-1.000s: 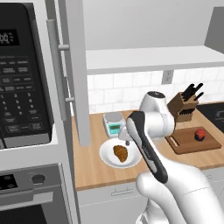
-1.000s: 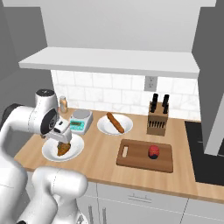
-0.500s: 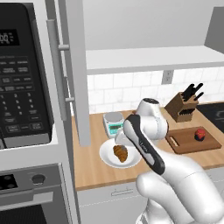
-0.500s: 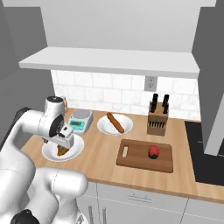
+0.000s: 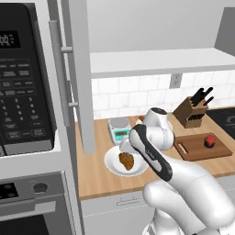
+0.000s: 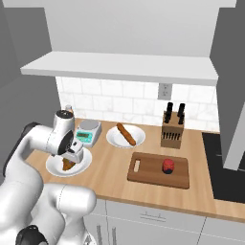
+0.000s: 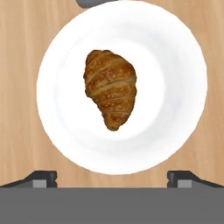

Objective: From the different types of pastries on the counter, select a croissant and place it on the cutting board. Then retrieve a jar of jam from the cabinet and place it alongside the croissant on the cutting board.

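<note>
The golden-brown croissant lies on a round white plate, seen from straight above in the hand view. My gripper hangs open just above it, the two fingertips spread wide past the plate's near rim and holding nothing. From the base, the gripper hovers over the croissant at the counter's left; the right base view shows the gripper over the croissant. The dark cutting board lies to the right with the small red jar standing on it. The baguette-like stick rests on a second plate.
A kitchen scale stands just behind the croissant's plate. A knife block is at the back, behind the board. The upper cabinet's door hangs open to the left of the arm, next to the black microwave.
The arm has shifted only slightly, keeping the gripper over the croissant. The croissant, jar and board have not moved.
</note>
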Robot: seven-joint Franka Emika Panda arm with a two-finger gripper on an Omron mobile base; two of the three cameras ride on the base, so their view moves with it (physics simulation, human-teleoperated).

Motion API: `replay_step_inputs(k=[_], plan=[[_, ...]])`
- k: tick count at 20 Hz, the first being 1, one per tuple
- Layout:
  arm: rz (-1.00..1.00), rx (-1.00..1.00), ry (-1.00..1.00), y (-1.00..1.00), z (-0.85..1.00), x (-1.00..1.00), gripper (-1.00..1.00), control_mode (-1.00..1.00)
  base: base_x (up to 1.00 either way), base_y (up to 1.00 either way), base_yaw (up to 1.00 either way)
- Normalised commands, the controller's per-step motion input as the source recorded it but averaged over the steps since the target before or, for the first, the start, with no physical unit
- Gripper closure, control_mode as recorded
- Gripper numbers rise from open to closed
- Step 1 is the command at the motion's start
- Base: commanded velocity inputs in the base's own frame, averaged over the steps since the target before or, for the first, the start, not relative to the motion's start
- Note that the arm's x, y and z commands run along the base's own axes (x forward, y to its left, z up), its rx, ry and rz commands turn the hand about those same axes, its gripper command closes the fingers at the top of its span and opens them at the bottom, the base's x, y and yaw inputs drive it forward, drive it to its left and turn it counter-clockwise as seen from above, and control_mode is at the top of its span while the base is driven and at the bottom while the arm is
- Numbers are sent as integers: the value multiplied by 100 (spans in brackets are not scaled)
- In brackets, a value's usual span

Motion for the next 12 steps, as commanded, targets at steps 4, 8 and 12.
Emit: replay_step_inputs(k=[4,8,12], plan=[[0,4,-5,2,-36,0,-100,-100,0,0,0],[1,2,-14,0,0,13,-100,-100,0,0,0],[1,-2,-20,3,0,25,-100,-100,0,0,0]])
